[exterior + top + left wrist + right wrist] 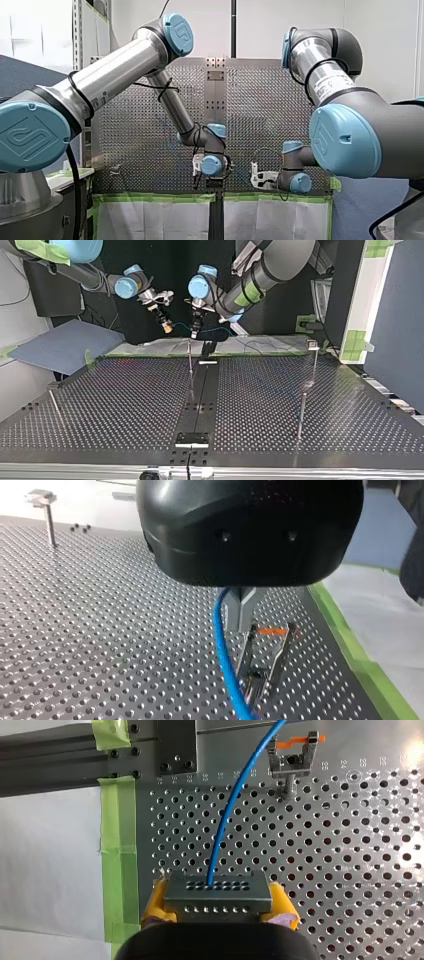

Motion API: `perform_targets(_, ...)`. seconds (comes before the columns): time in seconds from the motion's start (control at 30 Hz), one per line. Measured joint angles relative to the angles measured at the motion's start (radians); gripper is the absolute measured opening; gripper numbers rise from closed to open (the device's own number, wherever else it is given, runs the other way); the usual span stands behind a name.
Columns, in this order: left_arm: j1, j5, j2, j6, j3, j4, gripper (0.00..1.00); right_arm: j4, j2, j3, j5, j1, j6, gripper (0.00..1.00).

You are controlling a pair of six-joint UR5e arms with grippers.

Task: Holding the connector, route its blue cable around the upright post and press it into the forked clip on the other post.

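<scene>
Blue cable (223,822): light, springy, likely resists tight bends.
Connector (218,892): rigid, safest hold; right claw (220,906) pinches it between yellow pads (159,902).
Left claw (241,620): pressed together on the cable.

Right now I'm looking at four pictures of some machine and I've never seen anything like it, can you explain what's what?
The machine is two robot arms, my left arm and my right arm, working over a metal table full of holes. One picture looks from behind the arms, one faces them from across the table, and two come from cameras on the wrists. My right end effector, with yellow pads, grips a grey connector; a blue cable runs out of it. My left end effector pinches that cable further along. On the table stand a thin upright post and a short post carrying a forked clip with an orange piece. The cable is not in the clip yet.
</scene>
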Motion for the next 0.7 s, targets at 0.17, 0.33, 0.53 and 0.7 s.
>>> perform_targets(0.17, 0.000, -0.004, 0.000, -0.013, 0.000, -0.001, 0.00, 0.001, 0.000, 0.000, 0.000, -0.003, 0.000, 0.00)
perform_targets(0.33, 0.000, -0.009, 0.000, -0.015, 0.000, -0.004, 0.00, 0.000, -0.004, 0.000, 0.002, -0.007, 0.000, 0.00)
perform_targets(0.53, 0.000, -0.024, 0.000, -0.012, -0.001, -0.005, 0.00, 0.001, -0.016, 0.000, 0.006, -0.014, 0.000, 0.00)
perform_targets(0.7, 0.000, -0.026, -0.003, -0.014, -0.005, 0.001, 0.00, 0.000, -0.024, 0.000, 0.009, -0.022, 0.006, 0.00)
